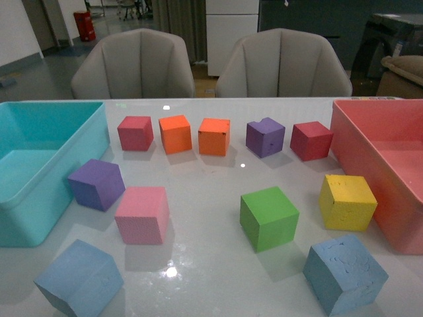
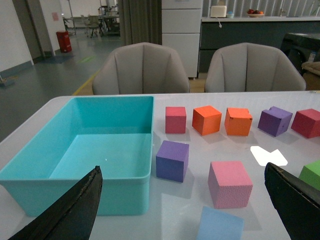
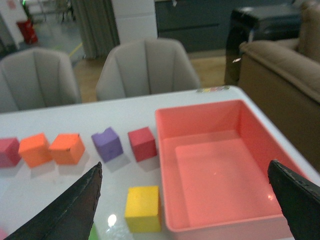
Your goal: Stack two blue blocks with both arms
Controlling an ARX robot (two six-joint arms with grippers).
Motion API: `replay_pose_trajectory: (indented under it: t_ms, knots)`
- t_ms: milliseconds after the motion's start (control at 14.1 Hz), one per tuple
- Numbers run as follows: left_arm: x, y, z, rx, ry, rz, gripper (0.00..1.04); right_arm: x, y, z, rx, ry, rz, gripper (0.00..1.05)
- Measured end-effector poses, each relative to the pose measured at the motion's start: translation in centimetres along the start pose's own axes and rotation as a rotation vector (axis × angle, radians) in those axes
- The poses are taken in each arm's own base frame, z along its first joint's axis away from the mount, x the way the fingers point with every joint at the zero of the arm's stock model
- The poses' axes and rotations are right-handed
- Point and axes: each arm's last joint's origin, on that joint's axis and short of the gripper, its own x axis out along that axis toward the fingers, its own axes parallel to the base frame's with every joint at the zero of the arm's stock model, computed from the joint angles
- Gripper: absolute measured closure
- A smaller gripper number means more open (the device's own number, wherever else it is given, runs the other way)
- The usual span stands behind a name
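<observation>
Left blue block (image 1: 79, 277) sits at the near edge by the pink cube (image 1: 142, 214), right blue block (image 1: 345, 274) near the yellow cube (image 1: 347, 202), well apart. Left gripper (image 2: 182, 169) and right gripper (image 3: 185, 166) gape empty. Best: lower each squarely, jaws across flat faces.

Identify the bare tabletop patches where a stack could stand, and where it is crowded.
Bare: the centre between pink cube and green cube, continuing forward between left blue block and right blue block. Crowded: the far row of five cubes.
</observation>
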Motion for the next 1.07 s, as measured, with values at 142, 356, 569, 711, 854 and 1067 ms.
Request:
replay_pose_trajectory:
  t_ms: [142, 356, 569, 711, 854, 1067]
  knots:
    - [0.0, 0.0, 0.0, 0.000, 0.000, 0.000, 0.07, 4.1, 2.5, -0.6, -0.052, 0.184, 0.108, 0.06]
    - [0.0, 0.0, 0.0, 0.000, 0.000, 0.000, 0.07, 7.4, 5.6, -5.3, -0.129, 0.492, 0.254, 0.06]
    - [0.0, 0.0, 0.0, 0.000, 0.000, 0.000, 0.07, 7.8, 6.4, -7.9, -0.164, 0.604, 0.285, 0.06]
    - [0.0, 0.0, 0.0, 0.000, 0.000, 0.000, 0.07, 8.5, 6.8, -9.7, -0.185, 0.673, 0.289, 0.06]
    - [0.0, 0.0, 0.0, 0.000, 0.000, 0.000, 0.07, 9.5, 7.2, -10.9, -0.189, 0.713, 0.297, 0.06]
    - [0.0, 0.0, 0.0, 0.000, 0.000, 0.000, 0.07, 11.2, 7.6, -13.9, -0.159, 0.807, 0.311, 0.06]
